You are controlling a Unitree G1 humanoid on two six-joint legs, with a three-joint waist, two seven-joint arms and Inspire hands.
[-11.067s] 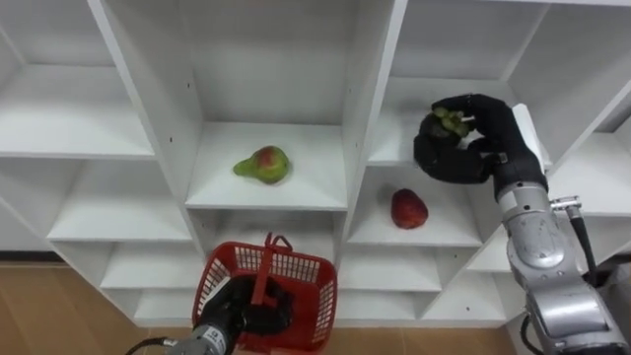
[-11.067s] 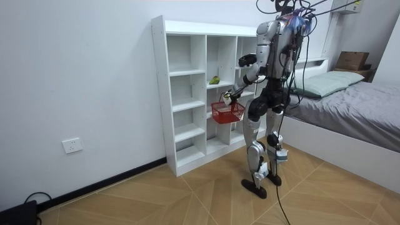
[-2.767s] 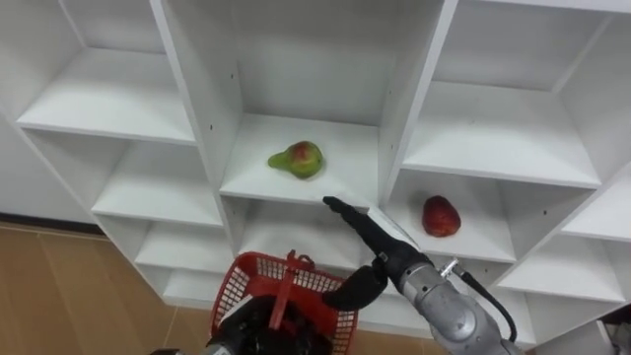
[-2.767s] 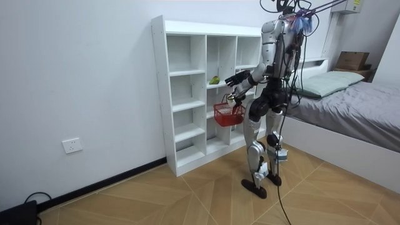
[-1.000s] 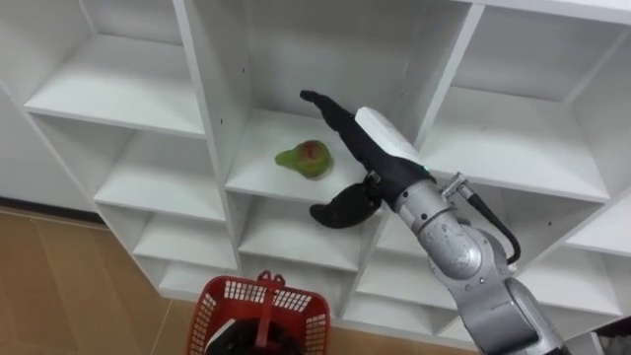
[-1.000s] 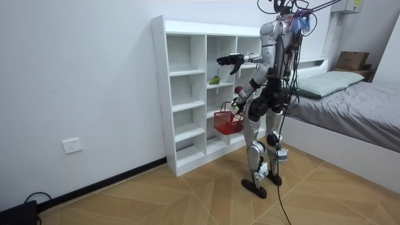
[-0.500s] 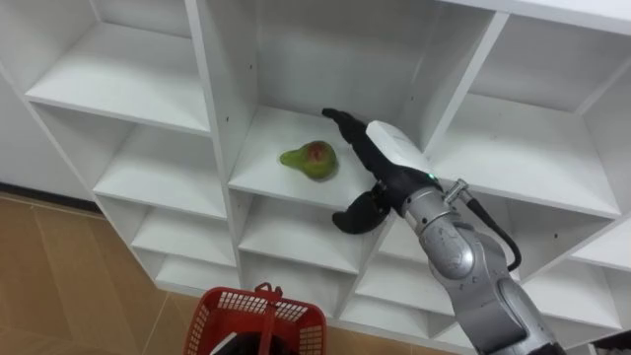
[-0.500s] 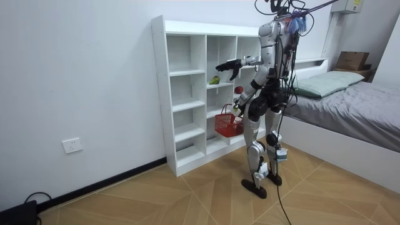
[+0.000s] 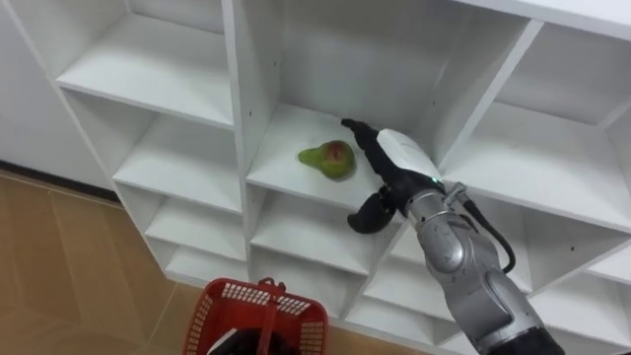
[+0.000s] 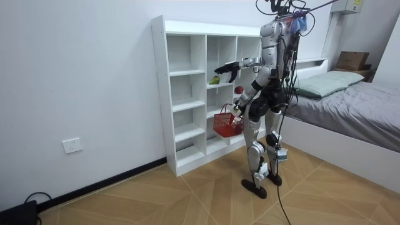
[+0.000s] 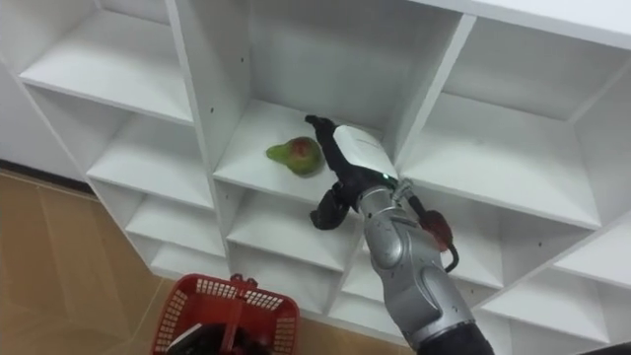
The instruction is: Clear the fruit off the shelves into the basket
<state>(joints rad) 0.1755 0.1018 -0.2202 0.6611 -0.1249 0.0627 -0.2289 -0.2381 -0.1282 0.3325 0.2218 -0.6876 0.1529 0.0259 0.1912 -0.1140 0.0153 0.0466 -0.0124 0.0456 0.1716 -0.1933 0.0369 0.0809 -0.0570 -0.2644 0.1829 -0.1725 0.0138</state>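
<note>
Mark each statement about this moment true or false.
1. The right robot hand is open, reaching into the closet compartment beside the pear. True.
2. The pear lies in the red basket. False: it lies on a closet shelf.
3. The red basket sits lower than the pear's shelf. True.
4. The right robot hand is curled round the pear. False: its fingers are straight, alongside the pear.
</note>
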